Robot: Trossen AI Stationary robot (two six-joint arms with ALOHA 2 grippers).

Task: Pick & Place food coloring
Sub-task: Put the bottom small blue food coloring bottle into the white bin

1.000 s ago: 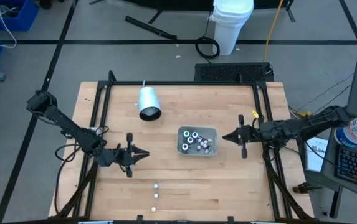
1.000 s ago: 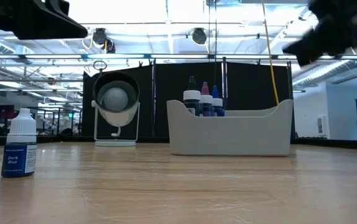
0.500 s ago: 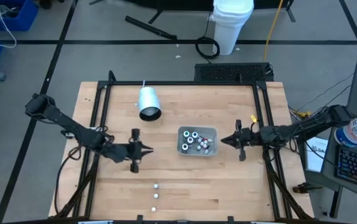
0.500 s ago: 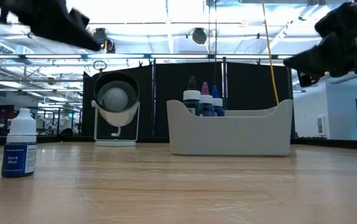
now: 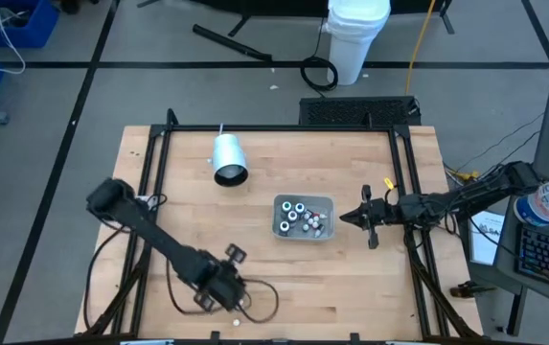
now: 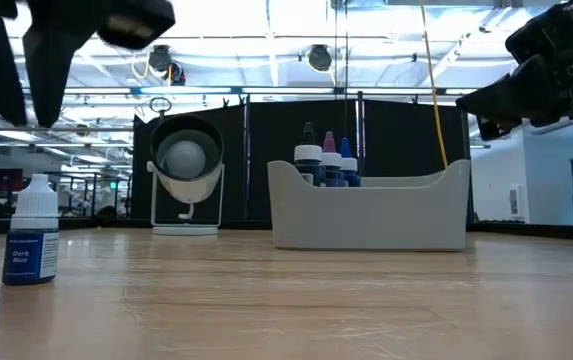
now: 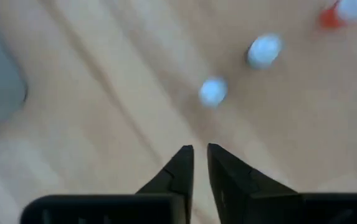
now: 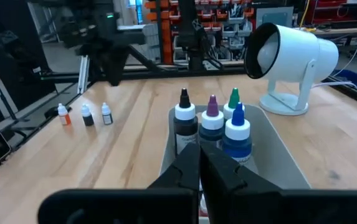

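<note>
Light wooden bench [image 5: 284, 278] has a black frame along its edges; open room on the near right and far middle. Grey rectangular tray [image 5: 302, 218] right of centre holds larger food coloring bottles [image 8: 213, 127] standing upright and small white-capped ones, some lying on their sides. White cylindrical lamp [image 5: 227, 158] sits far left. Three more loose bottles [image 8: 85, 114] stand in a row at the near edge. Left tool [image 7: 200, 163] hangs over that row, pointing down, fingers narrow with a thin gap, holding nothing. Right tool [image 5: 345, 215] hovers just right of the tray, fingers pressed together, empty.
</note>
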